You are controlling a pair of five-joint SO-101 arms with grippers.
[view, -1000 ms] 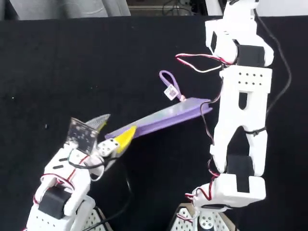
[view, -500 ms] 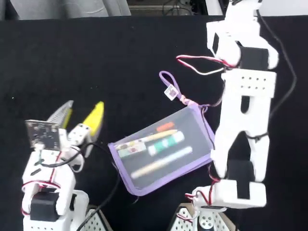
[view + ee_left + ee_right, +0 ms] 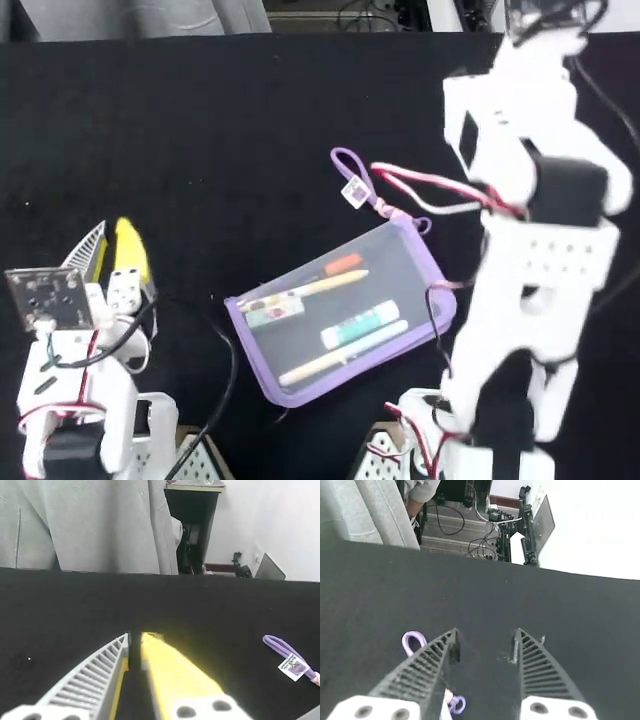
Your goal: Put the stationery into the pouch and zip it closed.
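Pouch (image 3: 300, 345) flat on table (image 3: 200, 120), apart from both grippers, stationery (image 3: 360, 322) inside. Left gripper (image 3: 136, 637) pinched together, empty; right gripper (image 3: 485, 635) partly open, empty. Whether zipped shut: indiscernible. Likely risk: contents spilling through gap if lifted.

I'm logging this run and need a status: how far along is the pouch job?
Done: the stationery lies inside the pouch, flat on the table. In hand: nothing; left gripper shut and empty, right gripper open and empty. Left: possibly the zip; whether it is fully closed cannot be told.
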